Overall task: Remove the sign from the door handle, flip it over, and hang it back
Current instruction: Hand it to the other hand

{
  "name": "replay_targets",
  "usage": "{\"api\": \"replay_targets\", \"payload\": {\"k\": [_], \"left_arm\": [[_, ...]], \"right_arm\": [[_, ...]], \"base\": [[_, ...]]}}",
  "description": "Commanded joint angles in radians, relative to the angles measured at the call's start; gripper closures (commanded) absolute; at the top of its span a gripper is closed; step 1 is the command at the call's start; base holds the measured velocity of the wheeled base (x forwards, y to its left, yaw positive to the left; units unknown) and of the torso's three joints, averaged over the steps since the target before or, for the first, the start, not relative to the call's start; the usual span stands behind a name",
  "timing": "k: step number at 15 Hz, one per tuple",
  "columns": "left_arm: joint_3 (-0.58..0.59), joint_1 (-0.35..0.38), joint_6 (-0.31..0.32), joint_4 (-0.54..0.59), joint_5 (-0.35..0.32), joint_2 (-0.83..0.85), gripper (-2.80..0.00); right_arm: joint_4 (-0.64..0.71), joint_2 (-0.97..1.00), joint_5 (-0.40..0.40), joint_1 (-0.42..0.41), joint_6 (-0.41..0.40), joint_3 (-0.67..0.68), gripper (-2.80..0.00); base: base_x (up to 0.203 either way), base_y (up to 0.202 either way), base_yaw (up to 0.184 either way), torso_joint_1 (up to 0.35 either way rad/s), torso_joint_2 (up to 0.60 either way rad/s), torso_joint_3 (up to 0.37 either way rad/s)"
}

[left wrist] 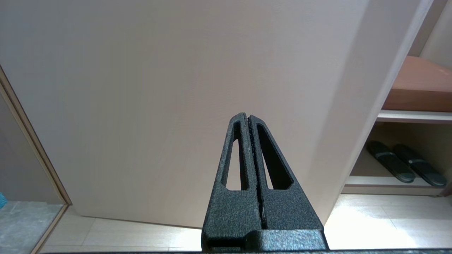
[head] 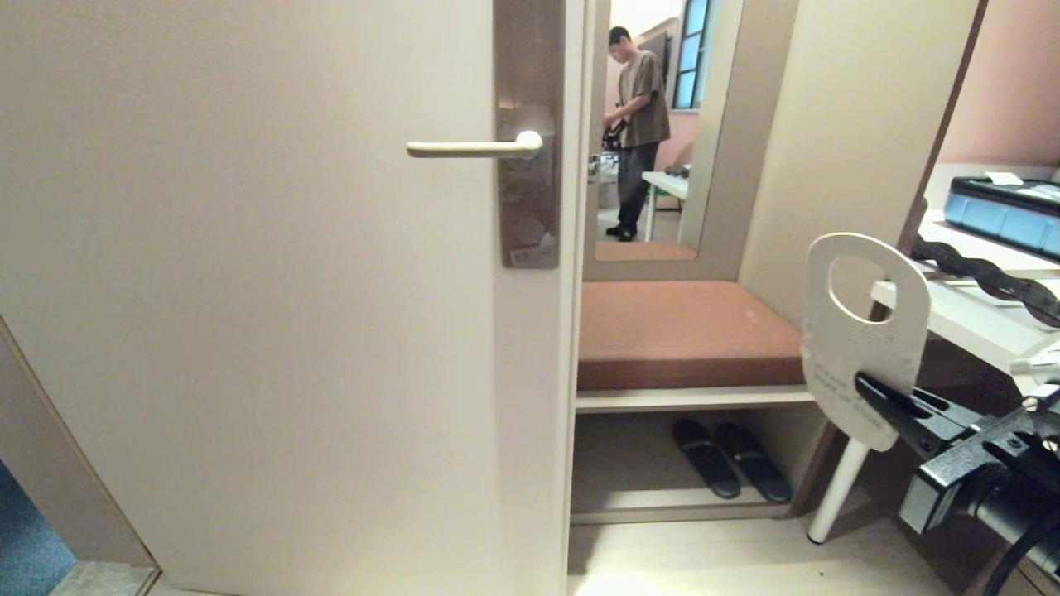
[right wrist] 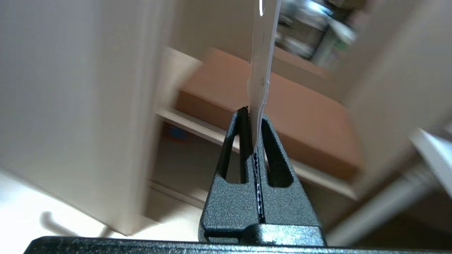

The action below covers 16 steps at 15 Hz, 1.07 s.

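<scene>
Your right end effector (head: 869, 389) clamps the lower end of the sign (head: 865, 331), its two fingers pinched flat against the card's faces so that the rounded top and its round hole stand free above the grip. That hold looks deliberate: taken by the tail, the sign keeps its hole unobstructed, which is the part that must go over the lever. The white face with small print is turned toward the head camera; the other face is hidden, so you cannot tell from here whether the turn-over is finished. Seen from the right wrist, the card rises edge-on from between the closed fingers, slightly bowed just above them. The door handle (head: 474, 149) is bare, well up and to the left of the end effector, a slim pale lever pointing away from its pivot on the tall brown plate (head: 530, 132); its free tip on the far side from the end effector is where the hole can slip on. Your left end effector (left wrist: 249, 121) is shut on nothing and faces the lower door panel (left wrist: 176, 88), parked out of the way. Beyond the end effector lie a cushioned bench (head: 679, 331) with slippers (head: 729, 459) under it, and a person (head: 636, 124) is reflected in the mirror above it. Judging by this, the sign is off and the rehanging is yet to come.
</scene>
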Motion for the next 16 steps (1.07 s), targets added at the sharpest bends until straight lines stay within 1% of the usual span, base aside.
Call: {"api": "replay_targets", "payload": {"k": [1, 3, 4, 6, 8, 10, 13, 15, 16], "left_arm": [[0.0, 0.0, 0.0, -0.001, 0.001, 0.0, 0.0], [0.0, 0.0, 0.0, -0.001, 0.001, 0.0, 0.0], [0.0, 0.0, -0.001, -0.001, 0.001, 0.0, 0.0], [0.0, 0.0, -0.001, -0.001, 0.001, 0.0, 0.0], [0.0, 0.0, -0.001, -0.001, 0.001, 0.0, 0.0], [0.0, 0.0, -0.001, -0.001, 0.001, 0.0, 0.0], [0.0, 0.0, -0.001, -0.001, 0.001, 0.0, 0.0], [0.0, 0.0, -0.001, -0.001, 0.001, 0.0, 0.0], [0.0, 0.0, -0.001, -0.001, 0.001, 0.0, 0.0]], "right_arm": [[0.009, -0.095, 0.078, -0.187, -0.011, 0.079, 0.0], [0.055, -0.215, 0.2, -0.379, -0.019, 0.161, 0.0], [0.087, -0.28, 0.255, -0.459, -0.02, 0.204, 0.0], [0.19, -0.393, 0.343, -0.552, -0.009, 0.241, 0.0], [0.316, -0.502, 0.41, -0.598, -0.002, 0.252, 0.0], [0.435, -0.604, 0.439, -0.611, 0.004, 0.255, 0.0], [0.612, -0.775, 0.436, -0.617, 0.031, 0.256, 0.0], [0.691, -0.865, 0.419, -0.619, 0.045, 0.256, 0.0], [0.724, -0.878, 0.397, -0.617, 0.059, 0.256, 0.0]], "base": [[0.0, 0.0, 0.0, 0.0, 0.0, 0.0], [0.0, 0.0, 0.0, 0.0, 0.0, 0.0], [0.0, 0.0, 0.0, 0.0, 0.0, 0.0], [0.0, 0.0, 0.0, 0.0, 0.0, 0.0], [0.0, 0.0, 0.0, 0.0, 0.0, 0.0], [0.0, 0.0, 0.0, 0.0, 0.0, 0.0], [0.0, 0.0, 0.0, 0.0, 0.0, 0.0], [0.0, 0.0, 0.0, 0.0, 0.0, 0.0], [0.0, 0.0, 0.0, 0.0, 0.0, 0.0]]}}
